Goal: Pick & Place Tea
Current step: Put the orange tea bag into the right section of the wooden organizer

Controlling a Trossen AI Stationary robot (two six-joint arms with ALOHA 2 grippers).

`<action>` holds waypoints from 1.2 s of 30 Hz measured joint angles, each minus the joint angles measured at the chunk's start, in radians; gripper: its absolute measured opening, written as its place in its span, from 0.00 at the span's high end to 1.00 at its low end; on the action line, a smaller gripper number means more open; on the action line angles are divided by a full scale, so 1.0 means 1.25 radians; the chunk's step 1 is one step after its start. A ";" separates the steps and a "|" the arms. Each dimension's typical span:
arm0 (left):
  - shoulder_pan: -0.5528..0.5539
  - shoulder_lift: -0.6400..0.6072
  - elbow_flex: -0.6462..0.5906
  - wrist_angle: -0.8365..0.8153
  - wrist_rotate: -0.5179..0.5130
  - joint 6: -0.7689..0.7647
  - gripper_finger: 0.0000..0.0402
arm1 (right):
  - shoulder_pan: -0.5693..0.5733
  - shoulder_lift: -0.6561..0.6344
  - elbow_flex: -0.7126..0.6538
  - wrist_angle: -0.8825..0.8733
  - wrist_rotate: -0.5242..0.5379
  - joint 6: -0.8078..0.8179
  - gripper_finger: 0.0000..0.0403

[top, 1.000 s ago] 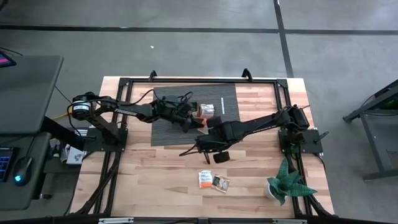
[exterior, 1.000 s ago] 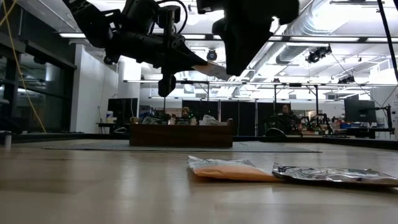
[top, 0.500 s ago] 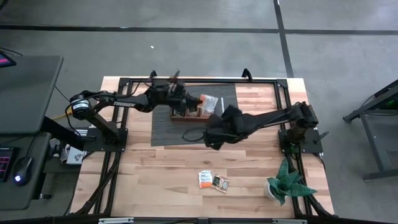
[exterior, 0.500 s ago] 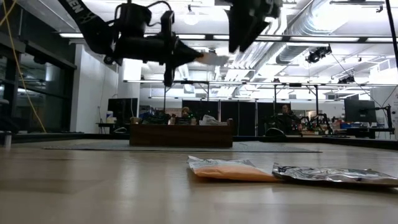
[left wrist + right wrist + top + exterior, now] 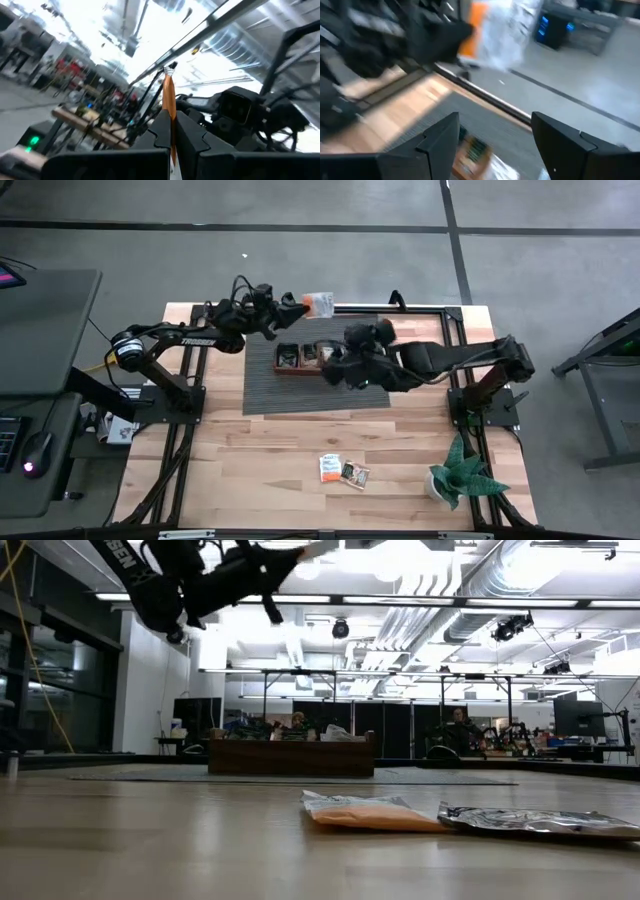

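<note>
Orange-and-white, the sachet (image 5: pixel 320 302) sticks out edge-on from between the left gripper's (image 5: pixel 292 304) clamped fingers (image 5: pixel 192 142), held high past the tray's (image 5: pixel 305 357) far side, while the right gripper (image 5: pixel 330 370), fingers (image 5: pixel 440 137) spread wide and empty, hangs over the tray

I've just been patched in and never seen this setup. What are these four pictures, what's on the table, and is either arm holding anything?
Two robot arms work at a wooden table. One camera looks straight down, one looks level across the tabletop, and one sits on each wrist. The left gripper is shut on an orange-and-white tea sachet, raised at the table's far edge. The right gripper is open and empty, over the wooden tray on the grey mat. Two more sachets and a potted plant lie near the front.
</note>
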 joint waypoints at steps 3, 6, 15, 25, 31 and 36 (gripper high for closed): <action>0.002 0.000 0.003 0.036 0.000 -0.003 1.00 | -0.022 0.000 0.000 0.155 -0.062 -0.111 0.40; 0.002 0.000 0.019 0.056 0.002 -0.001 1.00 | -0.047 0.000 0.000 0.262 -0.098 -0.175 0.40; 0.002 0.000 0.103 0.067 0.084 0.020 1.00 | -0.084 0.000 0.000 0.353 -0.127 -0.242 0.40; 0.002 0.000 0.136 0.063 0.133 0.020 1.00 | -0.084 -0.048 0.000 0.429 -0.110 -0.345 0.40; 0.002 0.000 0.136 0.063 0.131 0.017 1.00 | -0.086 -0.081 0.000 0.438 -0.174 -0.347 0.43; 0.002 0.000 0.136 0.063 0.127 0.017 1.00 | -0.088 -0.080 0.000 0.419 -0.235 -0.333 0.49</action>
